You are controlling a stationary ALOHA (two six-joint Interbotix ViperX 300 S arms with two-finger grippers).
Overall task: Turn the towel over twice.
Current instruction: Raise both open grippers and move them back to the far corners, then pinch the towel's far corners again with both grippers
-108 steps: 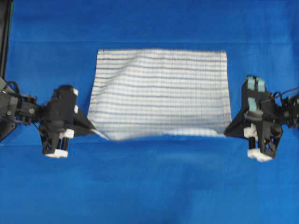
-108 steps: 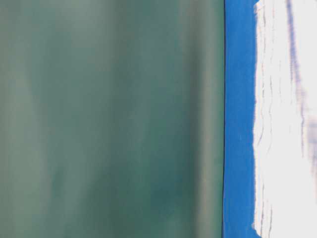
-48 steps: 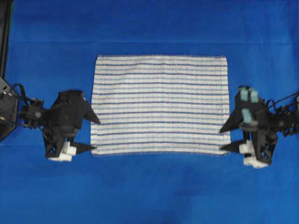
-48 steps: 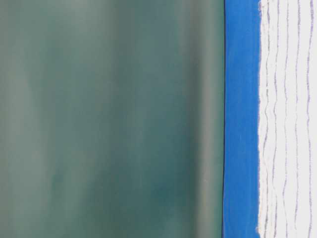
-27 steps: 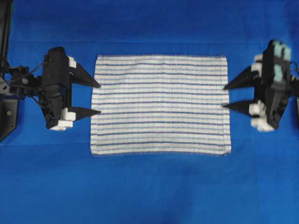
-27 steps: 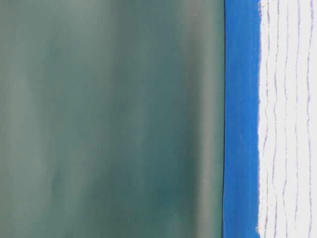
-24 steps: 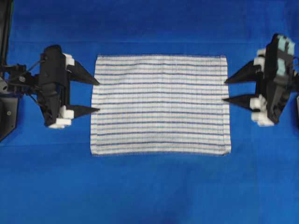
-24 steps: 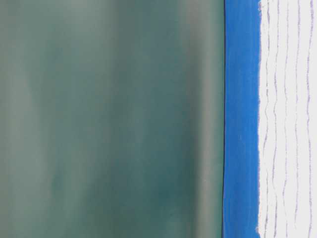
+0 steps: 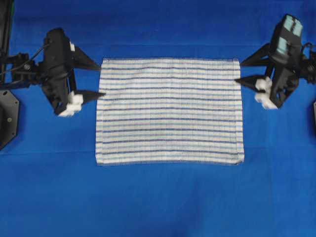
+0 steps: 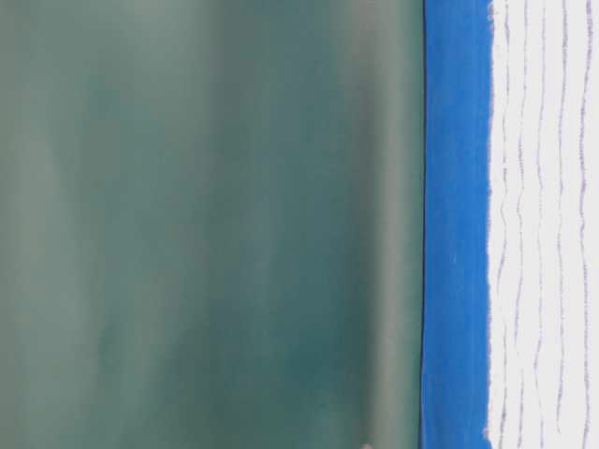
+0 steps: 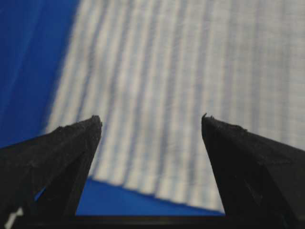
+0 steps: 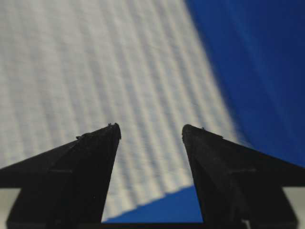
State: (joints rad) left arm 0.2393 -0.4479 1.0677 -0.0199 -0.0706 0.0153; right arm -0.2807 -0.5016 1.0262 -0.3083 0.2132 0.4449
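Since a second ago both arms have swung from the towel's (image 9: 169, 110) near corners to its far corners, while the towel itself has been laid flat and spread in the middle of the bench (image 9: 158, 202). The left claw (image 9: 100, 79) now sits at the far left corner, jaws spread wide and empty, its tips at the cloth's edge; whether they touch it is hard to judge from overhead. The right claw (image 9: 238, 72) mirrors it at the far right corner, likewise wide and holding nothing. In both wrist views the striped cloth lies blurred beyond the parted tips. A plain blue cover spans the bench around the towel.
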